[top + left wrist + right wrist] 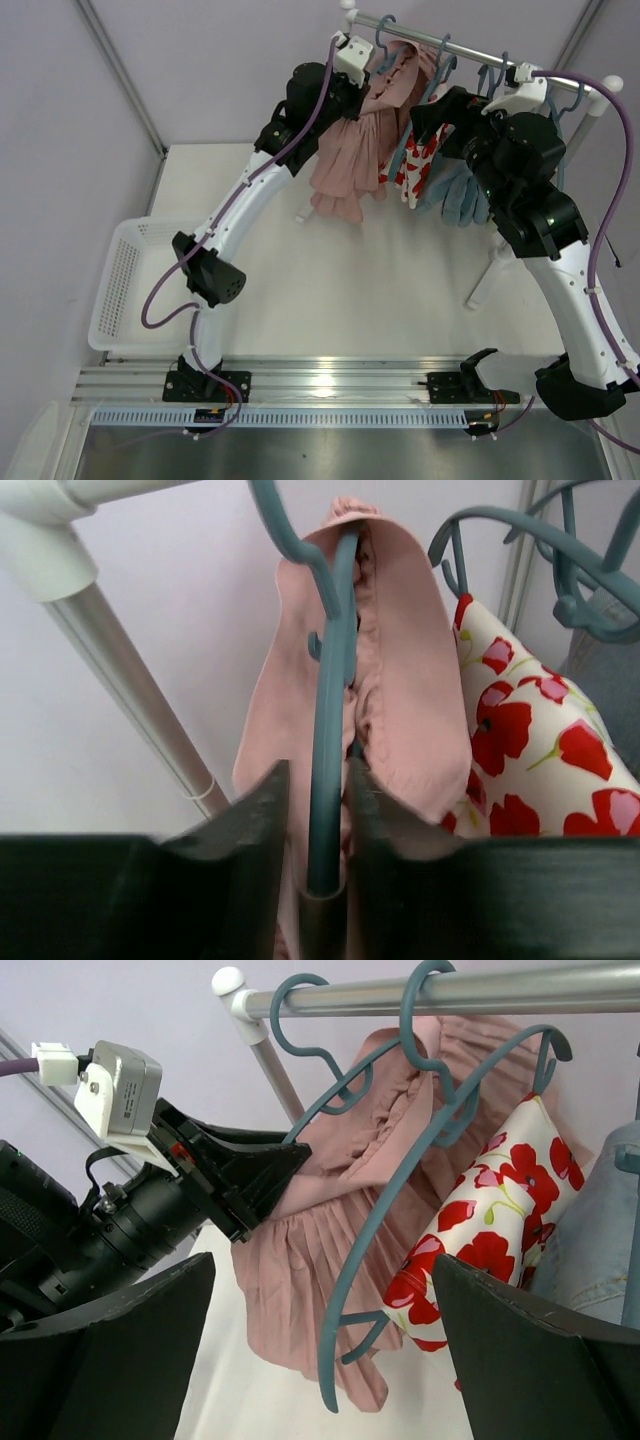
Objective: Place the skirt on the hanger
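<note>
lilac wall (200,70), rail (470,47) — skirt (345,150) on hanger (327,740), in pinch of left gripper (318,775)

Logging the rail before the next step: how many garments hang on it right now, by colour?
Dusty-pink pleated fabric skirt: 1
Red-and-white poppy-print fabric garment: 1
Pale blue soft fabric garment: 1
Total: 3
</note>
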Action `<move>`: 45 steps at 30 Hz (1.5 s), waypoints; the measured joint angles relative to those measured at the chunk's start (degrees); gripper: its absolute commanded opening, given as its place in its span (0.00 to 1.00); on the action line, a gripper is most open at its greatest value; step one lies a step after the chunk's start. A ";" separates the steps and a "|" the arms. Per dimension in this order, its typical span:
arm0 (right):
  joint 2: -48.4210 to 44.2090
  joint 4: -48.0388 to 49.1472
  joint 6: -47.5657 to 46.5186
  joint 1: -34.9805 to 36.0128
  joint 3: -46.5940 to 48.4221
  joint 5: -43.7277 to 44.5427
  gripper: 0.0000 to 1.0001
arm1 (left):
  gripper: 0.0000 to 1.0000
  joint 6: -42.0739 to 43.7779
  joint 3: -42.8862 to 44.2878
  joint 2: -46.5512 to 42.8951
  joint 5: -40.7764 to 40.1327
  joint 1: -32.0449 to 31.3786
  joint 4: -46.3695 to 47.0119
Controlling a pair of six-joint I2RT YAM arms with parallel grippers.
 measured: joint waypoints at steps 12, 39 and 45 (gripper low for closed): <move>-1.75 -3.13 -2.32 -0.24 -0.02 -1.73 0.99 | 0.99 -0.44 -1.70 -12.96 -0.83 0.02 2.29; -60.19 1.25 7.08 -0.28 -62.38 -14.67 0.99 | 0.99 -24.55 -93.29 -105.81 -13.40 1.33 -19.08; -66.07 -0.17 9.88 -0.28 -68.57 -14.93 0.99 | 0.99 -29.00 -99.45 -118.14 -18.08 1.33 -19.71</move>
